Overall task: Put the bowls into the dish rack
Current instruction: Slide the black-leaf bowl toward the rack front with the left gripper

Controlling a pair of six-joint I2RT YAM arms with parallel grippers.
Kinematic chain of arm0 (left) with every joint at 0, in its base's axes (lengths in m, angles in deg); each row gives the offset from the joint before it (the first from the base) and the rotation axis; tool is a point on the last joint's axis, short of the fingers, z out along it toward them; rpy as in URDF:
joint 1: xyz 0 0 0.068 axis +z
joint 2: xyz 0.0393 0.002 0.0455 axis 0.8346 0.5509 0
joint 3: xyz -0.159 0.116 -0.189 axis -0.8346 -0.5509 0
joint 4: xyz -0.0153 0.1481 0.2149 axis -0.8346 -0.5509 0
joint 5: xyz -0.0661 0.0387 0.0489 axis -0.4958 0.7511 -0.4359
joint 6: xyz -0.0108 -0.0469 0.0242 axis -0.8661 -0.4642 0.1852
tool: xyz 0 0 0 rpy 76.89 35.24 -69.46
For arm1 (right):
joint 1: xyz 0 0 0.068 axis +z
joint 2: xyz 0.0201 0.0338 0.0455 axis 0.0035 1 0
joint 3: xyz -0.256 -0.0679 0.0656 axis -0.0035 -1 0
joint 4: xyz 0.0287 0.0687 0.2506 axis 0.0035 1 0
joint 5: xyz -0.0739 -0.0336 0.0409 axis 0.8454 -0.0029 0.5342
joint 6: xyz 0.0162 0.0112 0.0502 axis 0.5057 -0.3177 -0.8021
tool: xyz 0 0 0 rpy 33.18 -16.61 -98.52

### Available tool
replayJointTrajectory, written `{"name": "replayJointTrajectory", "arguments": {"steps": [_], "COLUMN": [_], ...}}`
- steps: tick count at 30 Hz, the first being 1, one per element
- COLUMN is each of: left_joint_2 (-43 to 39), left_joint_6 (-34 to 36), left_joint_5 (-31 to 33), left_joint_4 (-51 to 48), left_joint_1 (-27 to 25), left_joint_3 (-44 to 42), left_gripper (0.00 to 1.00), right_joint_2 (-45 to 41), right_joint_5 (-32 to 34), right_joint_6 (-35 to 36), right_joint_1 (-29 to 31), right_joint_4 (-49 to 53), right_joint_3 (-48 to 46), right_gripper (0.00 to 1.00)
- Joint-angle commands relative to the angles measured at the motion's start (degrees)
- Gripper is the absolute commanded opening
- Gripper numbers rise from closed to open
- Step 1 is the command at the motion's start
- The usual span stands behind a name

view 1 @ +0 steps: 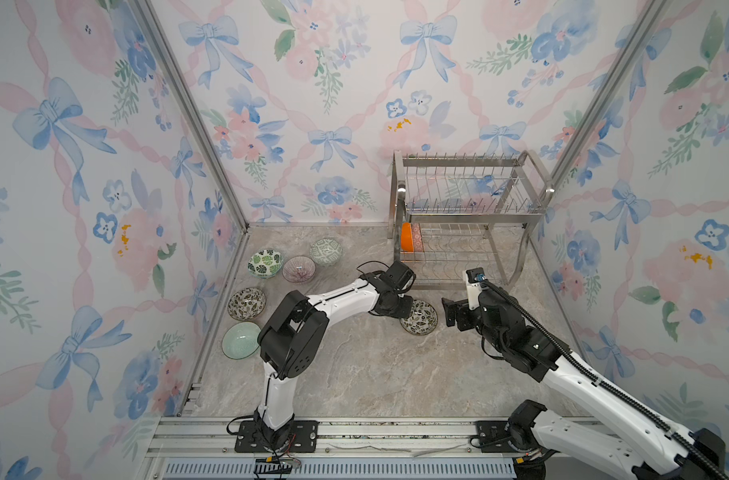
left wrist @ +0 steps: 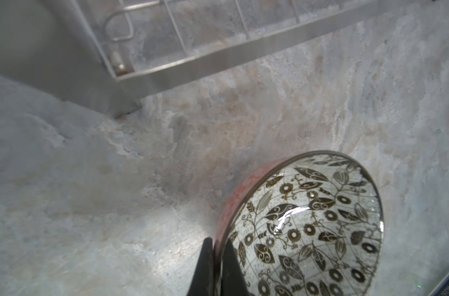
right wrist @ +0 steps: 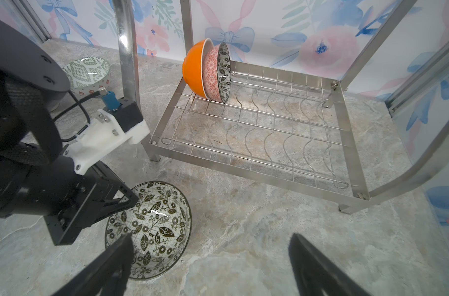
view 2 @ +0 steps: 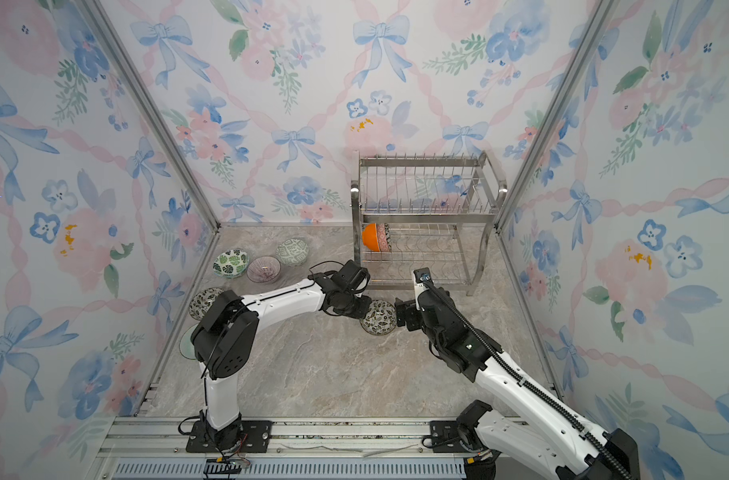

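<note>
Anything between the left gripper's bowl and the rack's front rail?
Nothing: only bare marble tabletop lies between the dark-leaf bowl and the front rail of the dish rack, shown in the right wrist view.

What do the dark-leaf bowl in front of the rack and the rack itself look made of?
Round bowl with dark leaf pattern: probably glazed ceramic; glossy inside with a bright glare spot.
Two-tier wire dish rack: probably stainless steel, polished; silvery, with reflections on its legs.
</note>
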Motion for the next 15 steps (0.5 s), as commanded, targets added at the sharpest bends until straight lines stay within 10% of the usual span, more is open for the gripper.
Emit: {"name": "replayJointTrajectory", "arguments": {"steps": [1, 15], "left_joint_2": [1.7, 2.1], "left_joint_6": [-1.0, 0.2], "left_joint_5": [0.2, 0.1], "left_joint_4": [1.0, 0.9], "left_joint_1": [-0.3, -0.3], "left_joint_3": [2.3, 4.0], "left_gripper": [0.00, 0.26], "right_joint_2": [-0.6, 1.2], "right_joint_5": [-0.9, -2.9], "right_joint_6": [-0.4, -0.9], "right_joint_1": [-0.7, -1.0], "right_joint_4": [1.9, 1.5], "right_joint_3": [-0.7, -0.2], "right_gripper": [0.96, 0.96]}}
